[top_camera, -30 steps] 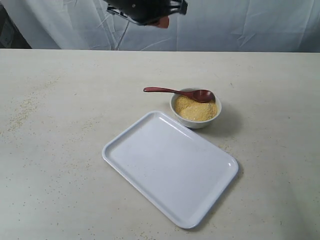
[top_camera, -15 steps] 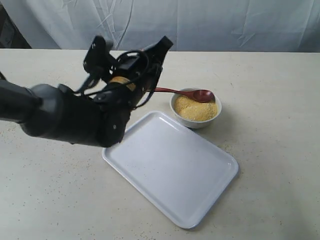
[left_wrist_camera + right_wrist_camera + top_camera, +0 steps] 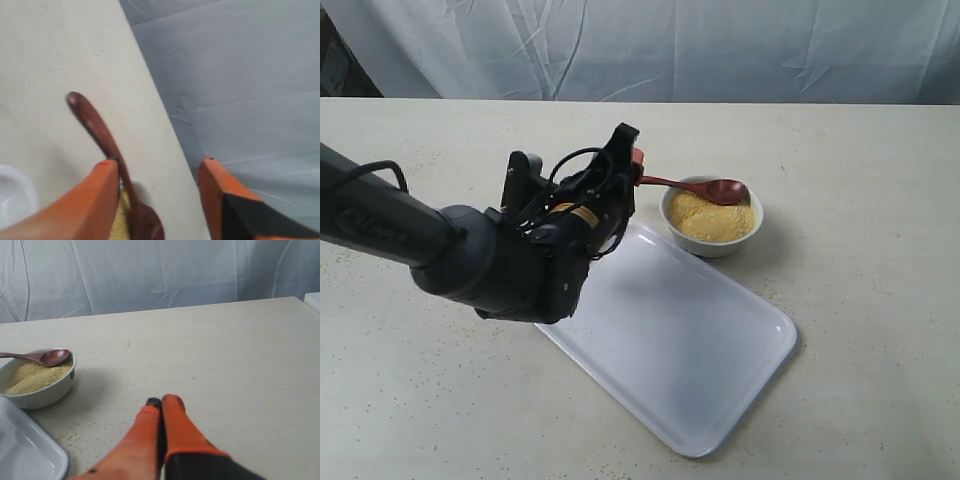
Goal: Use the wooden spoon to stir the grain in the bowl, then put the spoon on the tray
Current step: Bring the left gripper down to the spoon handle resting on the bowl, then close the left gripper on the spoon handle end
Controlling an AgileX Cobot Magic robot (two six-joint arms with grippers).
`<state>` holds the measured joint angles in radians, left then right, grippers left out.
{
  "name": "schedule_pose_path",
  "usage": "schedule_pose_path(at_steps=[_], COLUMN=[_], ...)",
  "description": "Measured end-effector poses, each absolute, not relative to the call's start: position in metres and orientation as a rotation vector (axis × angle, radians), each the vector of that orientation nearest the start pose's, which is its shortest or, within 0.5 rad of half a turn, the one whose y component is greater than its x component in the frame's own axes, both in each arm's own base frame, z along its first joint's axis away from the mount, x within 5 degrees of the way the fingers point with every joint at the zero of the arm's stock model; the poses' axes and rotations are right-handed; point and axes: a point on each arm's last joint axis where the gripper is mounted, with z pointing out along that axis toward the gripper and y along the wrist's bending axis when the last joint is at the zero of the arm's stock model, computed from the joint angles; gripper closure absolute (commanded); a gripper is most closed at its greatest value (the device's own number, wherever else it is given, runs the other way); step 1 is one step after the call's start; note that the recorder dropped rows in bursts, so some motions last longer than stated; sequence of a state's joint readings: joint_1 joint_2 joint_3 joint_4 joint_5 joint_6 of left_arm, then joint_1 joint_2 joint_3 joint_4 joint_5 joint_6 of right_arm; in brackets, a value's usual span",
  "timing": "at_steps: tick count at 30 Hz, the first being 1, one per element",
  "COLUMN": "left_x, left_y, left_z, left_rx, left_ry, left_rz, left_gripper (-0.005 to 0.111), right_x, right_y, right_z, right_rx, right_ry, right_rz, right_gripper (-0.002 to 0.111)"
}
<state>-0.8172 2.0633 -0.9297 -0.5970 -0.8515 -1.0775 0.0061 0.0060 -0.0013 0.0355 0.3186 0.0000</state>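
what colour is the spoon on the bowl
The wooden spoon is dark reddish-brown, clearest in the exterior view.

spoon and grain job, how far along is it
Nothing looks done yet: the spoon lies across the rim of the bowl, scoop on the grain. In hand: the left end effector is open with the handle between its fingers, close to one, not gripped. The right end effector is shut, away from the bowl. Left: grip, stir, then set the spoon on the tray.
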Motion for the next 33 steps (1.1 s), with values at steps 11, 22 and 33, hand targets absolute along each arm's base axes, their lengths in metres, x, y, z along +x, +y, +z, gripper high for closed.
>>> schedule_pose_path(at_steps=[11, 22, 33], left_x=[0.301, 0.325, 0.347], left_y=[-0.254, -0.26, -0.24], left_z=[0.091, 0.082, 0.079], left_rx=[-1.075, -1.098, -1.082], left_ry=[1.844, 1.771, 1.745], left_rz=[-1.102, -1.252, -1.279], left_gripper=[0.048, 0.048, 0.048], right_x=[0.054, 0.054, 0.054], right_y=[0.001, 0.001, 0.001], right_z=[0.185, 0.185, 0.185], right_rx=[0.017, 0.017, 0.017], right_ry=[1.807, 1.807, 1.807], right_rz=[0.038, 0.038, 0.038], right_gripper=[0.108, 0.108, 0.108])
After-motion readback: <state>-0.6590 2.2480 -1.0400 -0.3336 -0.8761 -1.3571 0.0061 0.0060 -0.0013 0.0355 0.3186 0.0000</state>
